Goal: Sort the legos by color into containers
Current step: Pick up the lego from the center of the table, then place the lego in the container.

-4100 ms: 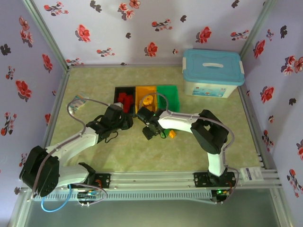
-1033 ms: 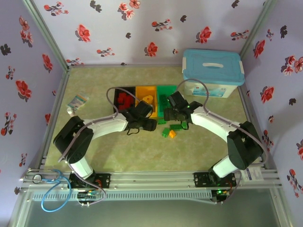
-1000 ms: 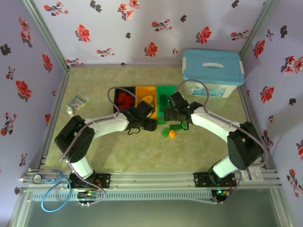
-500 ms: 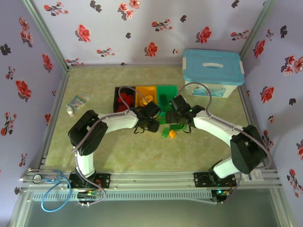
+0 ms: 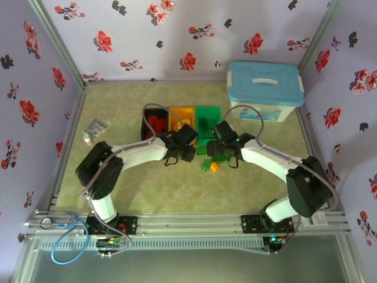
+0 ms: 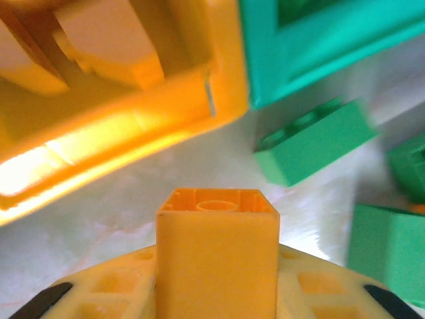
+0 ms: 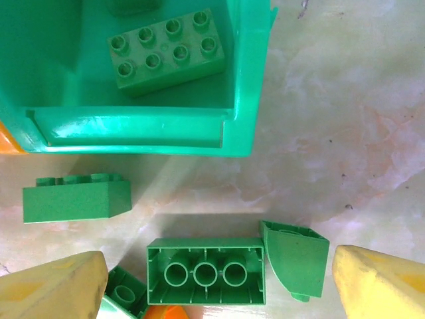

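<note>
A yellow brick [image 6: 217, 246] is held upright in the left hand [image 5: 182, 152], just off the near corner of the orange bin [image 6: 133, 126], in which yellow pieces are lying. The green bin [image 6: 299, 46] is set against that bin's right side. In the top view the black bin [image 5: 148, 121], with red bricks in it, is set against its left. The right hand [image 7: 216, 276] is spread wide and empty. An upturned green brick [image 7: 206, 271] is framed by its fingers [image 7: 53, 289], with a curved green piece [image 7: 295, 256] touching that brick. Another green brick [image 7: 73, 199] is seen on its side at the left, near the green bin's wall, and one studded brick [image 7: 169, 50] is seen inside. An orange piece [image 5: 214, 167] is mixed among the loose greens. A lidded box [image 5: 265, 91] is placed at the upper right and a packet [image 5: 97, 125] at the left, both well apart, and their print cannot be read. Bare tabletop [image 7: 345, 133] is left open to the right of the green bin.
</note>
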Robot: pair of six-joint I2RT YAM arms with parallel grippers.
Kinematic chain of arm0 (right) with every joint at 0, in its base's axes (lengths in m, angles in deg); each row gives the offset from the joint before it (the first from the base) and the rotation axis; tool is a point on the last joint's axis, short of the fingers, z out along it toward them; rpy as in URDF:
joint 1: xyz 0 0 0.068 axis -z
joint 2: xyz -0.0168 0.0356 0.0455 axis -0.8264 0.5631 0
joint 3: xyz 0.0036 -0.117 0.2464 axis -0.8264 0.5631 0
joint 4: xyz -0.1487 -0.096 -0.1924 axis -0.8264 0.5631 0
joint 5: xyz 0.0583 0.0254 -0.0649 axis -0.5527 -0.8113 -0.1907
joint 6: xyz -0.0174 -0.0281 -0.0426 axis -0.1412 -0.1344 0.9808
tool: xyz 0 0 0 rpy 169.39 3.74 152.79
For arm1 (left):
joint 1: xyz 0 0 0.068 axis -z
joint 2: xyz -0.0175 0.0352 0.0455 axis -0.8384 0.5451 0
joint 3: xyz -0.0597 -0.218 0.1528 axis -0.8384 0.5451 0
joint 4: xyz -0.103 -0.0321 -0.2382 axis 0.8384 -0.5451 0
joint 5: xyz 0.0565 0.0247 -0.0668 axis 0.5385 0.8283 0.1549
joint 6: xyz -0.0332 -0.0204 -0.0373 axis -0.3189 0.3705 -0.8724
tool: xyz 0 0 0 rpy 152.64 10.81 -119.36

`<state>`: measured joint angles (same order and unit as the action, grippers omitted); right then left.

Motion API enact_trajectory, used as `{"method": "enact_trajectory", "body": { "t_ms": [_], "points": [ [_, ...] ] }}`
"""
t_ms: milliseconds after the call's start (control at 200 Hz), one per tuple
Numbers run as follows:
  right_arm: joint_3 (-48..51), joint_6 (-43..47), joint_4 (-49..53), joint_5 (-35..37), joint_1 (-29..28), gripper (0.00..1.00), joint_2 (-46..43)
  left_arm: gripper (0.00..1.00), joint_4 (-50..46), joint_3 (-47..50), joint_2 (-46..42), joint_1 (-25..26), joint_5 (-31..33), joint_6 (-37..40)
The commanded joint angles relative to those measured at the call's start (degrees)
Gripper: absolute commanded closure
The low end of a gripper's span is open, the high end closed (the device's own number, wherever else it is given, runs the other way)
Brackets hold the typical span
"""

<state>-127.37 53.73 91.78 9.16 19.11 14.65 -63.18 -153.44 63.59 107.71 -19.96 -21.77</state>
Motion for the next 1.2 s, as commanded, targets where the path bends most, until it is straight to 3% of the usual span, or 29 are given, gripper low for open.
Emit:
{"method": "enact_trajectory", "body": {
  "t_ms": [0,135,315,795,960,1195],
  "points": [
    [1.2,-1.2,-1.1,-0.4,0.4,0.12,-1.6,0.71,6.2,3.8,-8.7,-1.6,2.1,1.1],
    [2.6,-1.7,-1.7,-0.6,0.4,0.12,-2.2,0.70,12.1,8.9,-15.0,-5.9,2.8,-1.1],
    [3.9,-2.2,-2.1,-0.7,0.4,0.12,-3.0,0.69,9.6,7.5,-14.9,-9.5,2.4,-1.6],
    [4.3,-2.6,-2.0,-0.9,0.4,0.12,-3.5,0.67,4.0,-7.6,-1.3,-12.0,1.1,1.9],
    [3.7,-2.6,-1.4,-1.2,0.4,0.12,-3.0,0.60,-0.8,-13.8,3.6,-12.2,0.5,2.0],
    [3.6,-2.5,-0.9,-1.0,0.4,0.12,-3.9,0.52,1.6,-10.6,-0.9,-12.2,0.6,2.2]
  ]
}}
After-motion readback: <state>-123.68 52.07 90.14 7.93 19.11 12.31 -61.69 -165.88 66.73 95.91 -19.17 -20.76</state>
